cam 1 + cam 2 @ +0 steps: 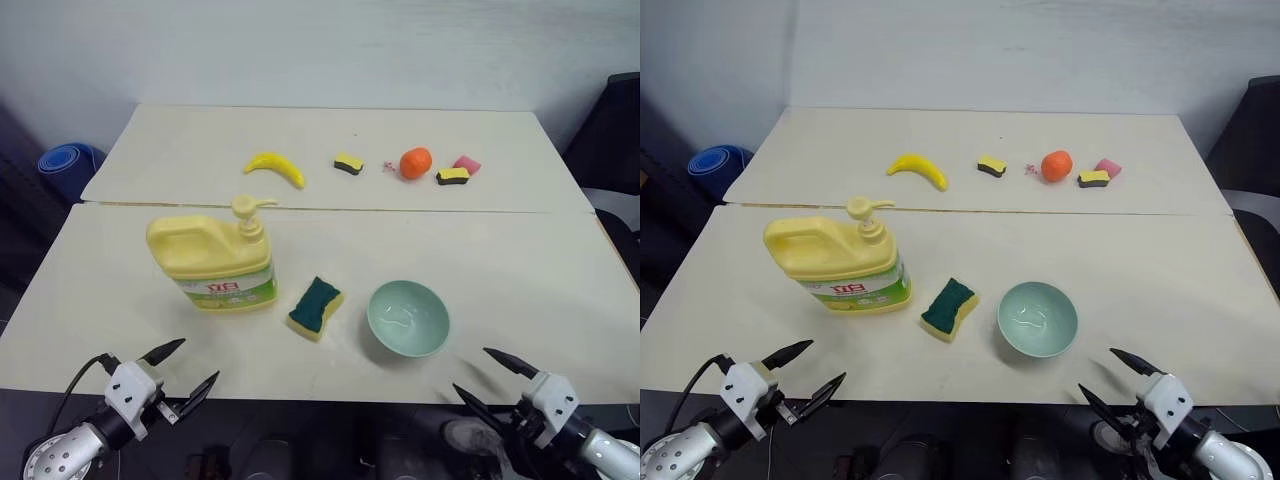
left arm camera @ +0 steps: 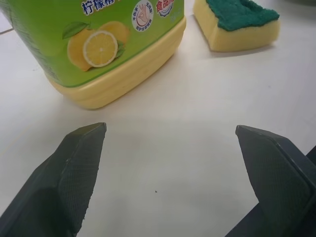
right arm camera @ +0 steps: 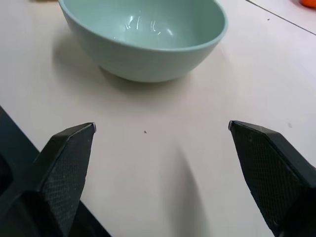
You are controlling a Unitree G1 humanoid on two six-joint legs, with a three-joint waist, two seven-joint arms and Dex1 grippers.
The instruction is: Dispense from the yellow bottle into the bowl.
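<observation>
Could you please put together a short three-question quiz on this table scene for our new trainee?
1. True or false: the left gripper is shut on the bottle.
2. What lies between the bottle and the bowl? A) banana B) sponge C) orange
3. Fill in: the bottle stands ____, pump on top.

Key:
1. False; both it and the right gripper are open, clear of everything.
2. B, the green-topped sponge; the banana and orange lie on the far table.
3. Upright.
</observation>
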